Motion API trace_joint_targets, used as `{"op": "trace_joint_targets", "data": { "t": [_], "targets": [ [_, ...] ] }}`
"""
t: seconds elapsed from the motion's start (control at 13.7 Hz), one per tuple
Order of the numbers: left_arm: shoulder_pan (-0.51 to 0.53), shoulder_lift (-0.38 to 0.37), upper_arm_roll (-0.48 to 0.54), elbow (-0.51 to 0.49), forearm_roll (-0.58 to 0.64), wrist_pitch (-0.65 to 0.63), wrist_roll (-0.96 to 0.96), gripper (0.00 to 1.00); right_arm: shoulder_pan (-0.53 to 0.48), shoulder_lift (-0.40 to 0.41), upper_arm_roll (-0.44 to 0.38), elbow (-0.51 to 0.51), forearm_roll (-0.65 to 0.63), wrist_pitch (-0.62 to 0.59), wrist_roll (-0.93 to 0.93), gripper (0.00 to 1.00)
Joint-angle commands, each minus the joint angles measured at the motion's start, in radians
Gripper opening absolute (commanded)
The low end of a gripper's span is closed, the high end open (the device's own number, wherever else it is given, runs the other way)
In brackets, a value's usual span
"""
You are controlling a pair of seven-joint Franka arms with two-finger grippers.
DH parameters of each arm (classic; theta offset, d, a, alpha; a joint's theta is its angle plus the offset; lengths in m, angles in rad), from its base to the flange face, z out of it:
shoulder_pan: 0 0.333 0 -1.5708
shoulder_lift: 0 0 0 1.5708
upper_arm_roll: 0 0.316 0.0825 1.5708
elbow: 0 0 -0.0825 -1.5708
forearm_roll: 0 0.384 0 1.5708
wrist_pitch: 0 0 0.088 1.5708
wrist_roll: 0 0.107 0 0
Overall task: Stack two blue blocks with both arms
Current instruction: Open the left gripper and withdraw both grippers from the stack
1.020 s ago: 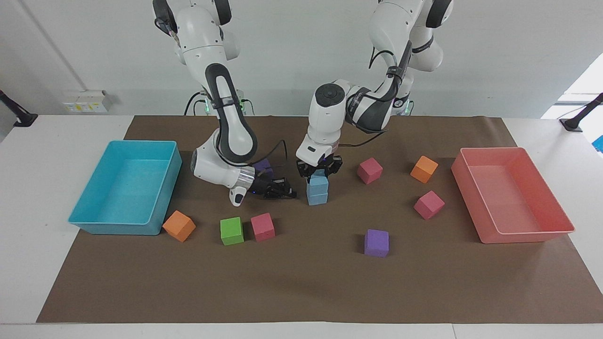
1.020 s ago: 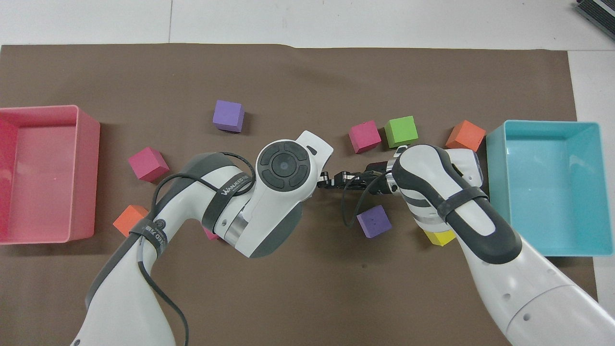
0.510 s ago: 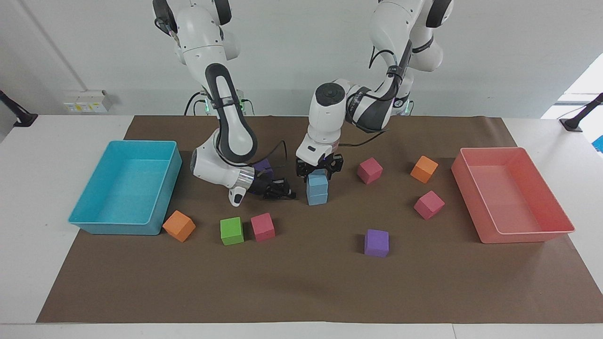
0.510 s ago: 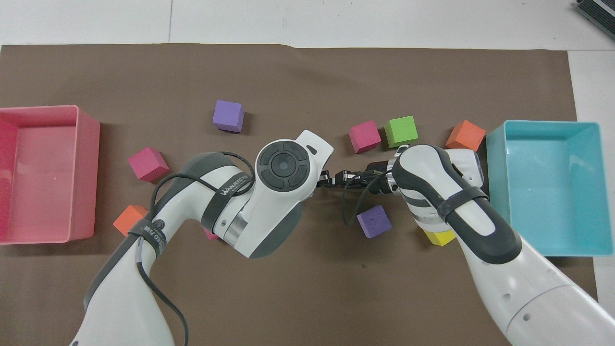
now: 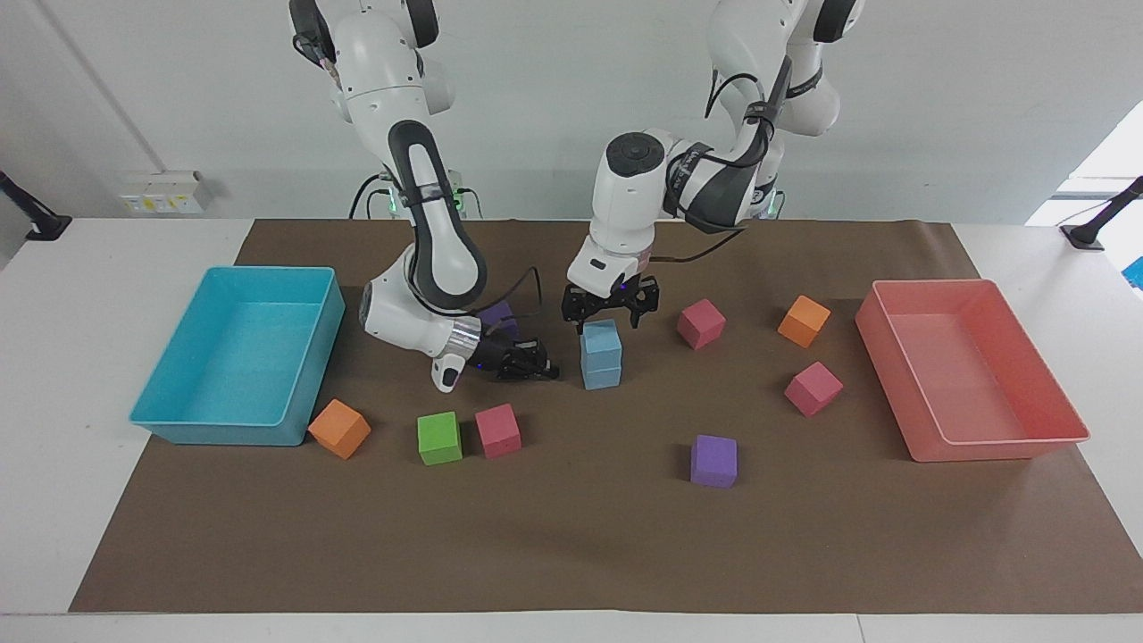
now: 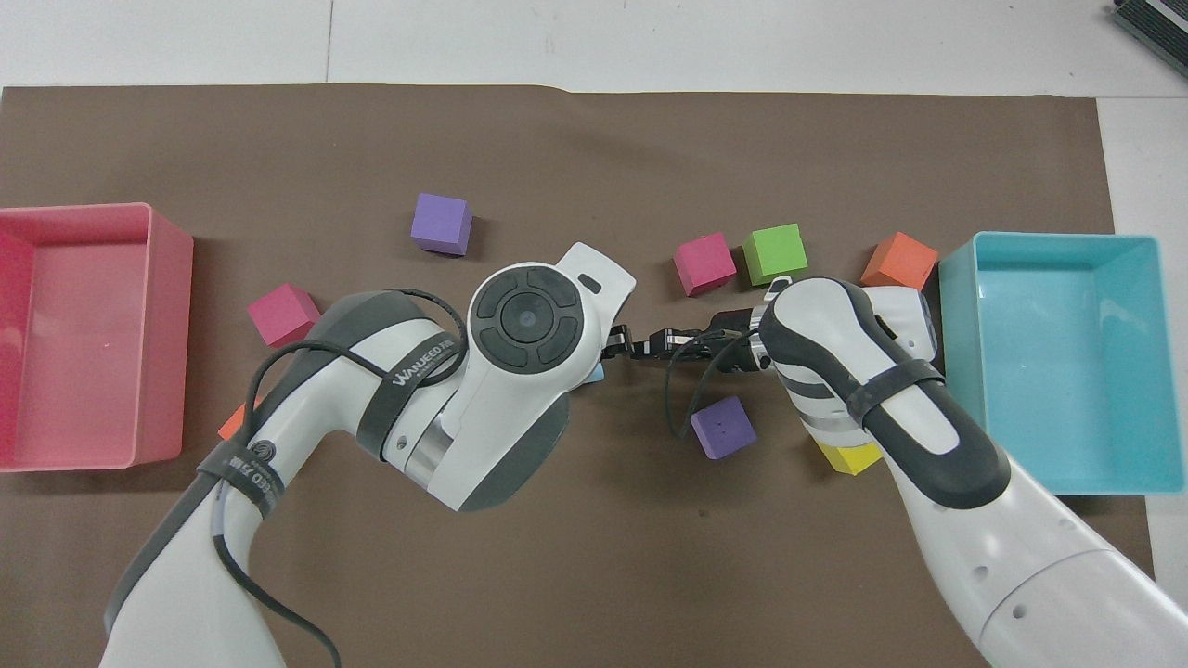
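**Q:** Where do the two blue blocks stand?

**A:** The upper blue block (image 5: 601, 338) sits squarely on the lower blue block (image 5: 602, 374). The pair forms a small tower near the middle of the brown mat (image 5: 571, 545). In the overhead view only a sliver of the upper blue block (image 6: 597, 373) shows under the left arm's wrist.

**Q:** What is the left gripper doing?

**A:** The left gripper (image 5: 610, 314) hangs just over the tower. Its fingers are spread wide, one on each side above the top block, and they hold nothing.

**Q:** And the right gripper?

**A:** The right gripper (image 5: 536, 366) lies low over the mat, pointing sideways at the tower, just beside it and apart from it. Its fingertips are pressed together with nothing between them. In the overhead view the right gripper (image 6: 650, 344) shows as a dark tip between the two wrists.

**Q:** What else is on the mat?

**A:** A cyan tray (image 5: 170, 420) stands at the right arm's end and a pink tray (image 5: 1000, 446) at the left arm's end. An orange block (image 5: 339, 429), a green block (image 5: 439, 438) and a pink block (image 5: 497, 430) lie in a row farther from the robots than the right gripper. A purple block (image 5: 713, 461) lies farther from the robots than the tower. A yellow block (image 6: 849, 457) shows in the overhead view only, partly under the right arm.
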Motion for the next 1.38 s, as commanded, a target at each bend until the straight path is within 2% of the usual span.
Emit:
{"op": "trace_joint_targets", "data": {
  "t": [0.0, 0.22, 0.36, 0.58, 0.73, 0.8, 0.87, 1.09, 1.31],
  "targets": [
    [0.036, -0.15, 0.003, -0.132, 0.018, -0.02, 0.061, 1.0, -0.016, -0.022, 0.003, 0.003, -0.034, 0.005, -0.012, 0.0],
    [0.108, -0.317, 0.001, -0.278, 0.016, -0.023, 0.225, 1.0, -0.017, -0.057, -0.002, 0.011, -0.108, 0.006, 0.085, 0.0],
    [0.166, -0.365, 0.001, -0.301, 0.016, -0.066, 0.336, 1.0, -0.046, -0.077, -0.002, 0.012, -0.153, 0.005, 0.129, 0.0],
    [0.257, -0.371, 0.01, -0.283, 0.016, -0.086, 0.506, 1.0, -0.086, -0.096, 0.0, 0.012, -0.154, -0.006, 0.13, 0.38],
    [0.329, -0.371, 0.012, -0.239, 0.016, -0.1, 0.601, 1.0, -0.099, -0.116, -0.002, 0.011, -0.169, -0.008, 0.168, 0.78],
    [0.354, -0.371, 0.012, -0.207, 0.015, -0.142, 0.618, 1.0, -0.1, -0.128, -0.002, 0.011, -0.197, -0.008, 0.208, 0.92],
    [0.378, -0.368, 0.012, -0.168, 0.015, -0.197, 0.649, 1.0, -0.1, -0.143, -0.003, 0.011, -0.243, -0.006, 0.256, 1.0],
    [0.459, -0.344, 0.013, -0.038, 0.004, -0.325, 0.764, 1.0, -0.108, -0.208, -0.003, 0.018, -0.492, -0.008, 0.45, 1.0],
    [0.49, -0.275, 0.015, 0.094, 0.001, -0.362, 0.764, 1.0, -0.114, -0.234, -0.008, 0.044, -0.692, -0.041, 0.586, 1.0]
  ]
}}
